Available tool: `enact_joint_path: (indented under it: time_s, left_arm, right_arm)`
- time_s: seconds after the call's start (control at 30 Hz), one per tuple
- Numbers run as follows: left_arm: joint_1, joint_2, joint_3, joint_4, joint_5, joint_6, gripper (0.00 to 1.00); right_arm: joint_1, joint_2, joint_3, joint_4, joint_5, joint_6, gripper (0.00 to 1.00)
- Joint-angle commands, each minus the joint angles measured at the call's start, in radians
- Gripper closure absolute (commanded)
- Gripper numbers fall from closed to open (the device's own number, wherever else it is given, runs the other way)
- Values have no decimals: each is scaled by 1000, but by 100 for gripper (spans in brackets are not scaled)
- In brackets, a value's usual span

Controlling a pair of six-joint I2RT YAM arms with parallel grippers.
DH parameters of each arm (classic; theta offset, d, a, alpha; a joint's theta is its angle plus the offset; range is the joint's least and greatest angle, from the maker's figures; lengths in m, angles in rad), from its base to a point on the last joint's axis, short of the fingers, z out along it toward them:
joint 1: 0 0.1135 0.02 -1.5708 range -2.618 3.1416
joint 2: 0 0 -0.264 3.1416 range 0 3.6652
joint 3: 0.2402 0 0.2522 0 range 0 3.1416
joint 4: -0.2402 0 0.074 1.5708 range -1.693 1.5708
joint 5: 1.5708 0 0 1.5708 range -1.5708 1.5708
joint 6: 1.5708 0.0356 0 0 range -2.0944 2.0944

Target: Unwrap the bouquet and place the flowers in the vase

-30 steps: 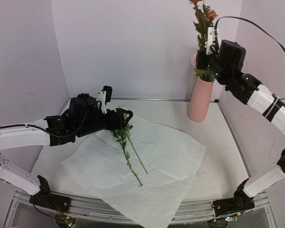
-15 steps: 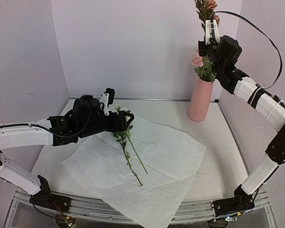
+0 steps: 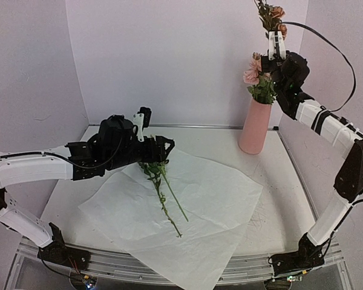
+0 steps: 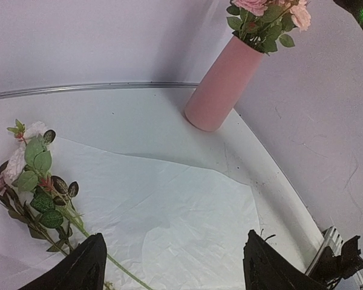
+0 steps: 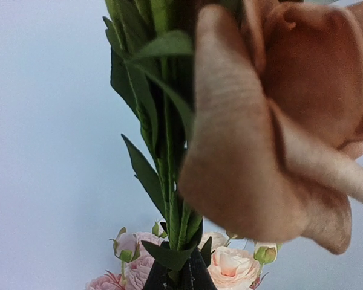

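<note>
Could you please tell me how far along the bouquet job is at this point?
Done: the paper lies spread flat, and pink roses stand in the vase. In hand: the right fingers are shut on a brownish rose stem above the vase. Still to do: two stems lie on the paper near the open left fingers.

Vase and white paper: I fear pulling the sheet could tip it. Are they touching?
Apart. The left wrist view shows a strip of bare table between the vase and the nearest edge of the white paper.
</note>
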Motion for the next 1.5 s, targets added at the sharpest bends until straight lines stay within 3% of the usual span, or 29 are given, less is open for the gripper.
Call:
enact_joint_path:
  time_s: [0.0, 0.6, 1.23, 1.27, 1.37, 1.47]
  left_arm:
    - [0, 26, 61, -14, -25, 24, 21]
    - [0, 43, 69, -28, -23, 24, 22]
    - [1, -4, 28, -29, -17, 7, 22]
    - [1, -5, 27, -28, -16, 7, 22]
    - [1, -8, 27, -29, -14, 6, 22]
    - [0, -9, 26, -29, -9, 1, 22]
  right_arm:
    - [-31, 20, -53, 155, -35, 58, 100]
    - [-73, 47, -267, 144, 6, 275, 100]
    - [-114, 123, -231, -86, 100, 455, 97]
    - [-117, 118, -231, -103, 112, 484, 94]
    - [-122, 99, -235, -149, 108, 561, 72]
    - [-122, 77, -239, -190, 72, 601, 68]
